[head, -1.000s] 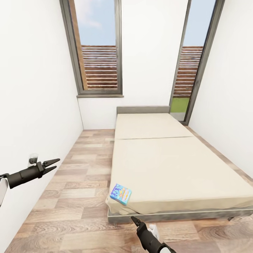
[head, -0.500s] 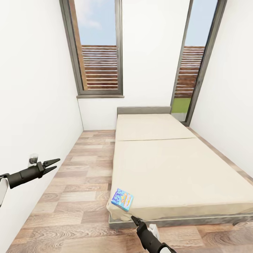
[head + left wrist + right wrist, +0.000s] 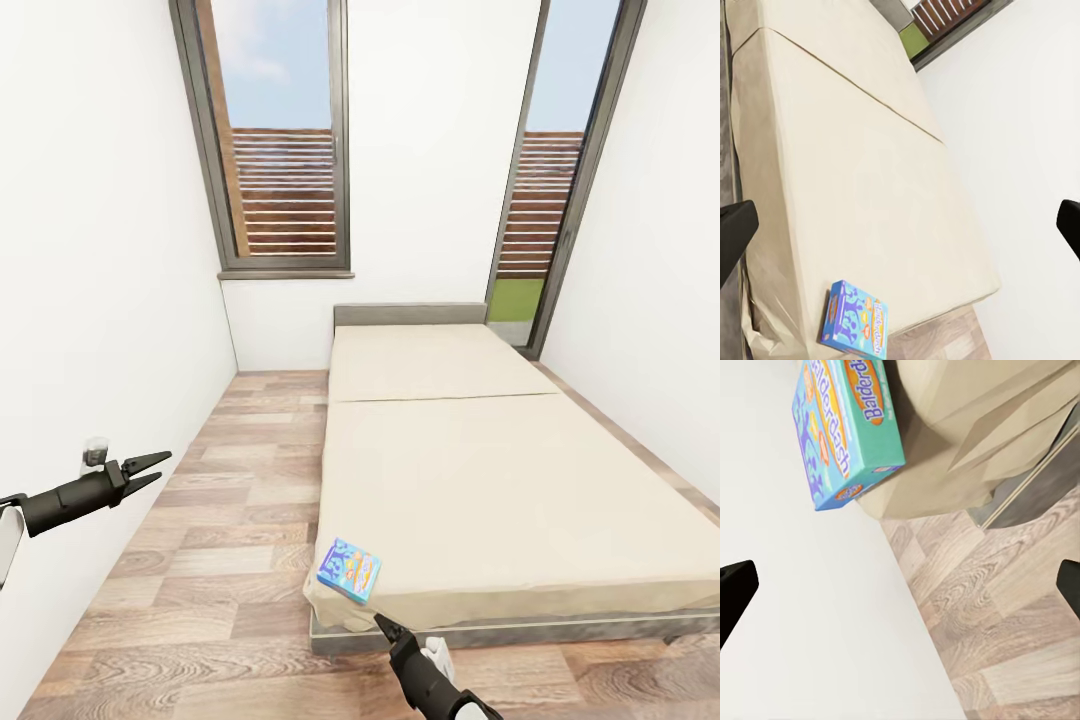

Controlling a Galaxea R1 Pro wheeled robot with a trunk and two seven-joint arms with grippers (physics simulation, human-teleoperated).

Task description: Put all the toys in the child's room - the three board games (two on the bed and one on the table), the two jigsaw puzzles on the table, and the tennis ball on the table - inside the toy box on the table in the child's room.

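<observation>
Lying flat on the near corner of the bed [image 3: 500, 470] is one blue board game [image 3: 348, 570], its edge poking just past the beige mattress; I count no second game on the bed. Two tall windows [image 3: 285, 140] stand in the far wall above the plank floor [image 3: 210, 520]. The left claw [image 3: 150, 468] hangs over the floor beside the white wall, fingers parted and empty. The right claw [image 3: 383, 625] sits just below the game, near the bed frame, fingers spread wide in its wrist view, holding nothing.
</observation>
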